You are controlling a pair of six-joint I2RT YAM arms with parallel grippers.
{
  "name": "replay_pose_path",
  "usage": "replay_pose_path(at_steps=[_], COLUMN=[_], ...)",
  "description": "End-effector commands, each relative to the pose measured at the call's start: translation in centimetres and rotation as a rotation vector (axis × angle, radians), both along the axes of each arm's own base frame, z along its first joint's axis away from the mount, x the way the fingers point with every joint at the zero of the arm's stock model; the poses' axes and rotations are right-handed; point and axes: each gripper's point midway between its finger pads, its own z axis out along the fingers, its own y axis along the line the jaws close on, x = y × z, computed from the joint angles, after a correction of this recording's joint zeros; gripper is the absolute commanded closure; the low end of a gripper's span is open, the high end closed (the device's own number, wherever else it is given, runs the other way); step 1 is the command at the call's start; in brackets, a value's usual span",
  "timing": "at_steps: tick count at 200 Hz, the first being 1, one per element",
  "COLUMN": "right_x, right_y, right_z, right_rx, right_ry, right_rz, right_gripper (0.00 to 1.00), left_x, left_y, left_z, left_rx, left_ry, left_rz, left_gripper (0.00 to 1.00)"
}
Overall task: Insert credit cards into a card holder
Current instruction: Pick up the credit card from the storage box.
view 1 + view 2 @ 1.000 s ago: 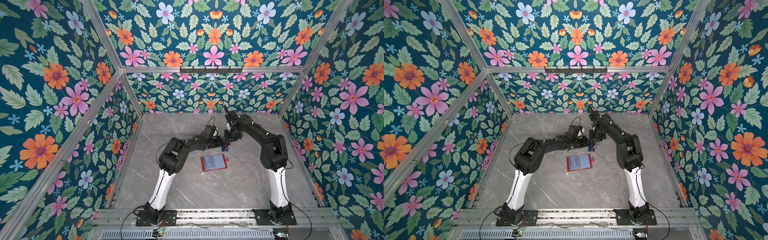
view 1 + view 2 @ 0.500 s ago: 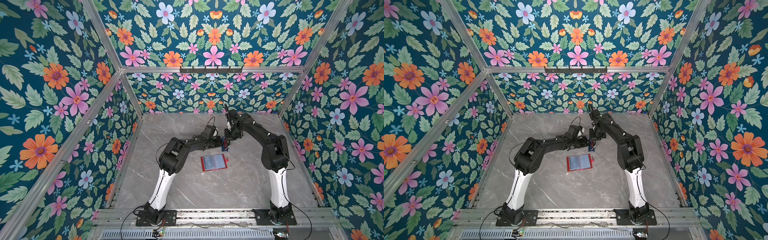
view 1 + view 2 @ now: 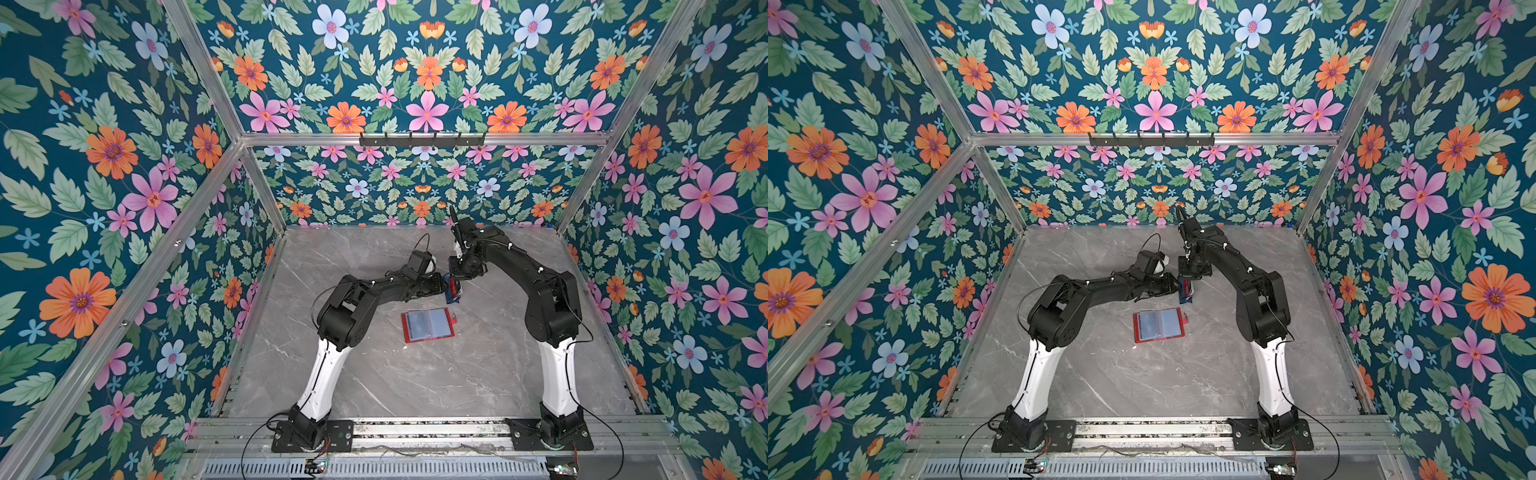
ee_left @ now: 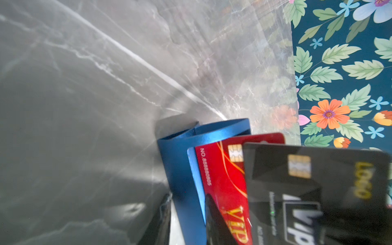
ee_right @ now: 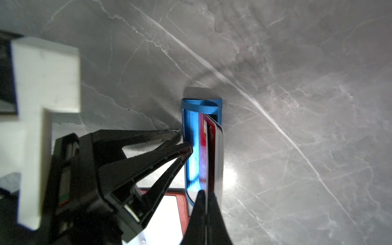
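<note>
credit cards (image 5: 214, 152): right gripper (image 5: 205, 201) pinches 1; left gripper (image 5: 185, 140) touches blue rack (image 5: 191, 125).

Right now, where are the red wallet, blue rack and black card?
red wallet (image 3: 419, 326), in a top view, clear sleeve
blue rack (image 4: 178, 169), left wrist view, side wall
black card (image 4: 318, 191), left wrist view, face

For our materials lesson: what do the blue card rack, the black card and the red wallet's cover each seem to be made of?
The blue card rack looks like thin bent sheet metal, perhaps anodised, with a satin streaked sheen. The black card looks like glossy plastic: soft reflections, printed lettering and a gold chip. The red wallet has a matte cover, either leather or imitation; it is too blurred to say which.
</note>
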Motion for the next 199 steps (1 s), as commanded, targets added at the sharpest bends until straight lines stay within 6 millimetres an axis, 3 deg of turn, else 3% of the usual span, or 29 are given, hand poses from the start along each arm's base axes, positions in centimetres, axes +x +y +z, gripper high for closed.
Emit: replay_pose_path(at_steps=[1, 59, 100, 131, 146, 150, 162, 199], right_x=[-0.2, -1.5, -4.1, -6.7, -7.9, -8.4, -9.2, -10.8], right_y=[0.1, 0.3, 0.7, 1.3, 1.5, 1.6, 1.8, 3.0], right_z=[1.2, 4.7, 5.4, 5.1, 4.1, 5.1, 4.6, 3.3], right_rx=[0.027, 0.110, 0.203, 0.292, 0.323, 0.343, 0.358, 0.418], right_ry=[-0.019, -0.120, -0.155, -0.148, -0.123, -0.147, -0.135, -0.107], right_rz=[-0.014, -0.001, 0.033, 0.071, 0.078, 0.087, 0.095, 0.100], right_gripper=[1.00, 1.00, 1.00, 1.00, 1.00, 1.00, 1.00, 1.00], left_x=[-0.3, 0.5, -0.9, -3.1, -4.4, -4.8, -5.7, -8.7], left_y=[0.1, 0.4, 3.5, 6.6, 8.4, 8.8, 10.2, 13.6], left_z=[0.6, 4.9, 7.6, 9.1, 9.2, 9.3, 9.4, 7.7], left_rx=[0.011, 0.049, 0.116, 0.164, 0.190, 0.198, 0.215, 0.219], left_ry=[-0.001, -0.106, -0.189, -0.228, -0.235, -0.236, -0.243, -0.210], left_rz=[-0.020, -0.053, -0.014, 0.020, 0.044, 0.050, 0.071, 0.120], left_gripper=[0.66, 0.61, 0.61, 0.61, 0.61, 0.61, 0.61, 0.61])
